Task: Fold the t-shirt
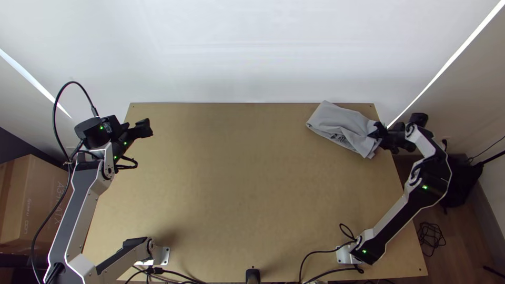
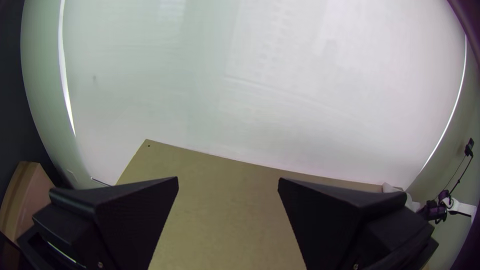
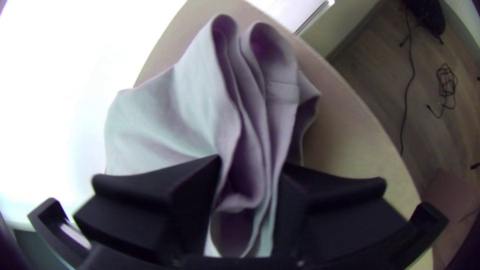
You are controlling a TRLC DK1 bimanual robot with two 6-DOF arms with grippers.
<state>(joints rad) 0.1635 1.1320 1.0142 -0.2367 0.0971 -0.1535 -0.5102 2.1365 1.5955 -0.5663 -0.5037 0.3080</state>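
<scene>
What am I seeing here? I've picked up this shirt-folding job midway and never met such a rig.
Two jointed silver-grey and black robot arms, the left arm and the right arm, stand at a light wooden table. The top view looks steeply down from high over the near edge; each wrist view comes from a camera on that arm. The grey cloth t-shirt lies bunched near the far right corner, gathered folds held between the flat black fingers of the right end effector. The matching left end effector is open and empty at the table's left.
</scene>
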